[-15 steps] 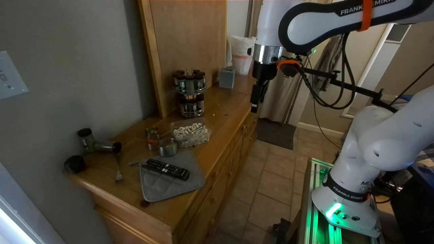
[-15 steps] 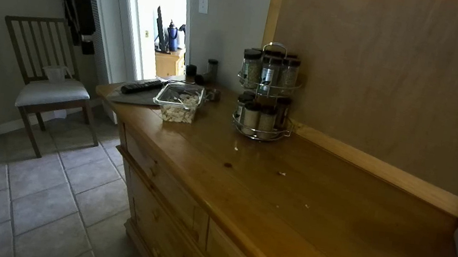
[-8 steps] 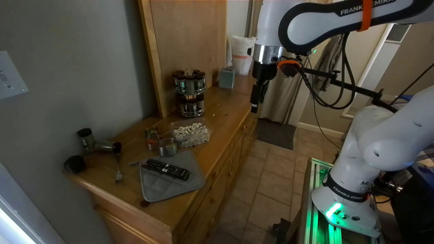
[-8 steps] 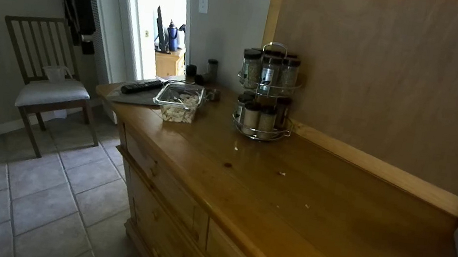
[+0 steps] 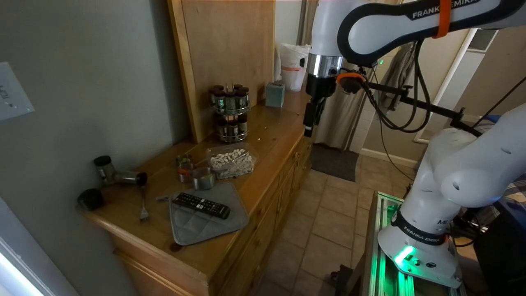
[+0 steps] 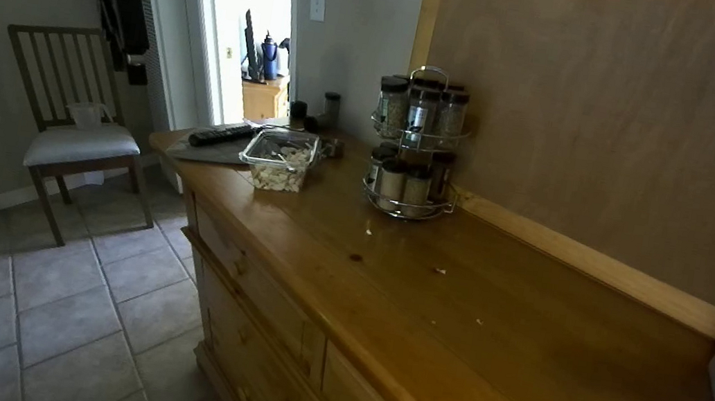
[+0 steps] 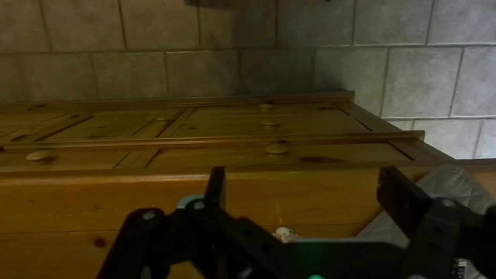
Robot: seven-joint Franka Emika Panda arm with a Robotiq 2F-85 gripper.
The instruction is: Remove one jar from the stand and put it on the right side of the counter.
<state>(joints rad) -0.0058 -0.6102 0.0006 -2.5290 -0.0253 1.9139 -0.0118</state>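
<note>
The stand is a round two-tier metal rack with small dark-capped jars on both tiers. It stands upright on the wooden counter near the tall panel. In an exterior view the stand and its jars show closer, and the counter runs to the right of it. My gripper hangs above and in front of the counter's front edge, well apart from the stand. It also shows in an exterior view. In the wrist view the gripper is open with nothing between its fingers; the stand is out of view there.
A clear tub of white pieces sits beside the stand. A metal cup and a remote on a grey mat are nearer the counter's end. Loose jars are by the wall. A blue-grey box stands beyond the stand.
</note>
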